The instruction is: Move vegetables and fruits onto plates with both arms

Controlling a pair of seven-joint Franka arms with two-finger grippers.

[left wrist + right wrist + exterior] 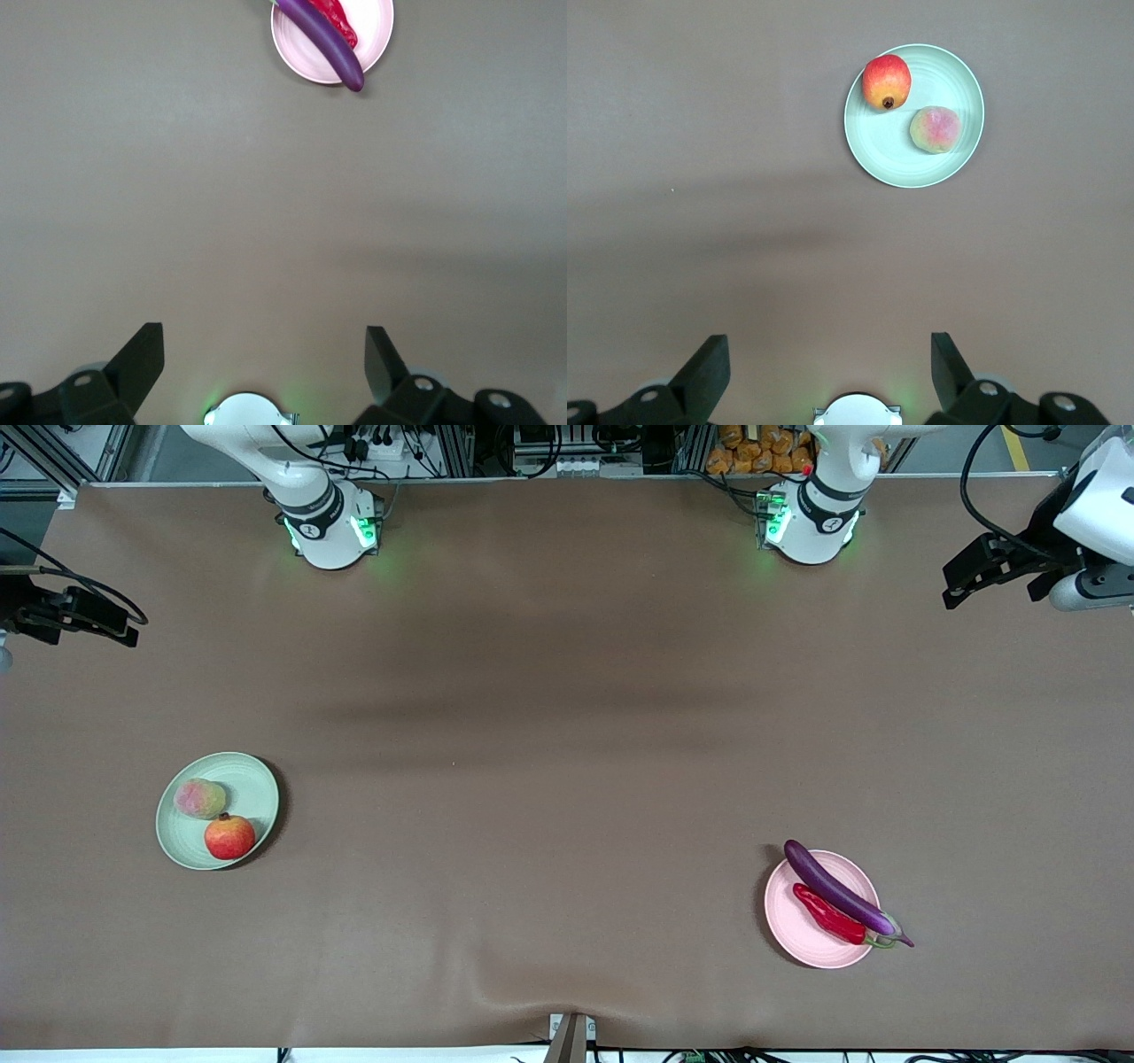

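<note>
The pale mint green plate lies toward the right arm's end of the table and holds the pink-green peach and the red apple-like fruit. The pale pink plate lies toward the left arm's end and holds the purple eggplant and the red chili pepper; the eggplant's ends overhang the rim. My left gripper and right gripper hang open and empty, high over the table's two ends. The right wrist view shows the mint plate, apple and peach; the left wrist view shows the pink plate, eggplant and chili.
The brown table cover is bare between the plates. The arm bases glow green at the table's edge farthest from the front camera. A grey bracket sticks up at the nearest edge.
</note>
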